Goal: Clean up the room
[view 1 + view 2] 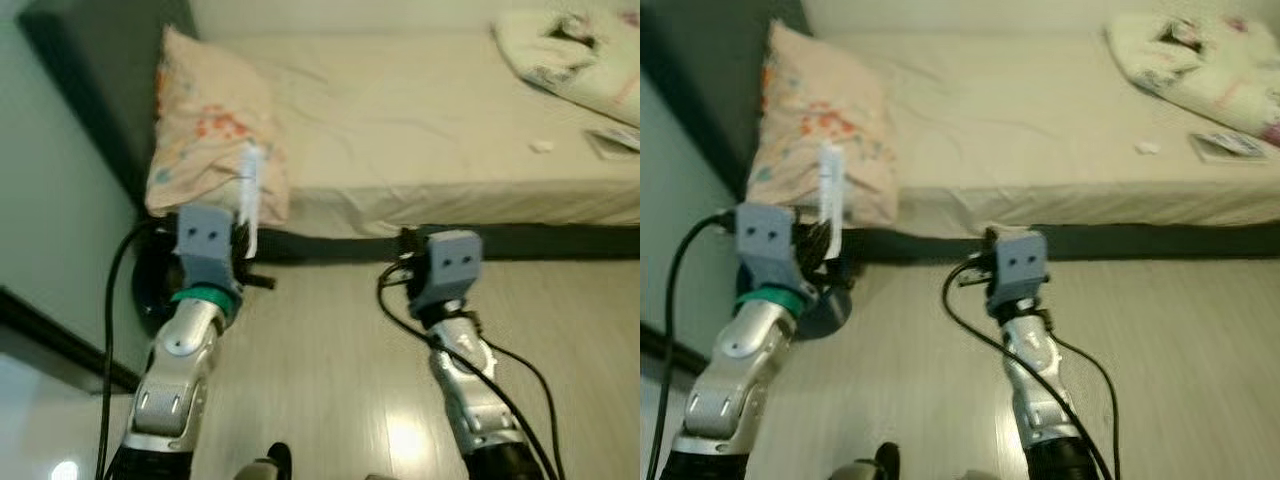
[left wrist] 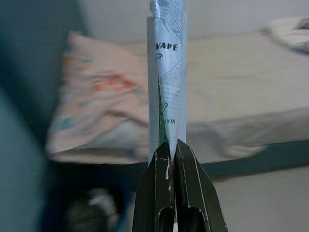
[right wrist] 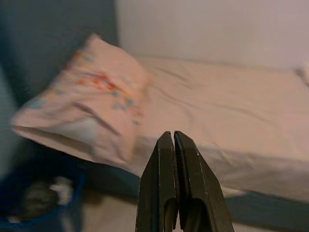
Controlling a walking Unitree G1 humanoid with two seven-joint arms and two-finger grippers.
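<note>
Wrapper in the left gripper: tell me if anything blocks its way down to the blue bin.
Nothing visible does. The left gripper holds the wrapper upright, jaws shut on it; the blue bin sits on the floor below the pillow, open-topped.

Silver-white flattened wrapper (image 2: 166, 92), printed "VAPE", green marks; upright, lower end pinched between closed fingers of left gripper (image 2: 169, 153), near left, before pillow's near corner.

A bedroom in a home: low bed (image 1: 450, 130) with cream sheet, floral pillow (image 1: 215, 125), rumpled quilt (image 1: 575, 50), pale wood floor (image 1: 330, 370).
</note>
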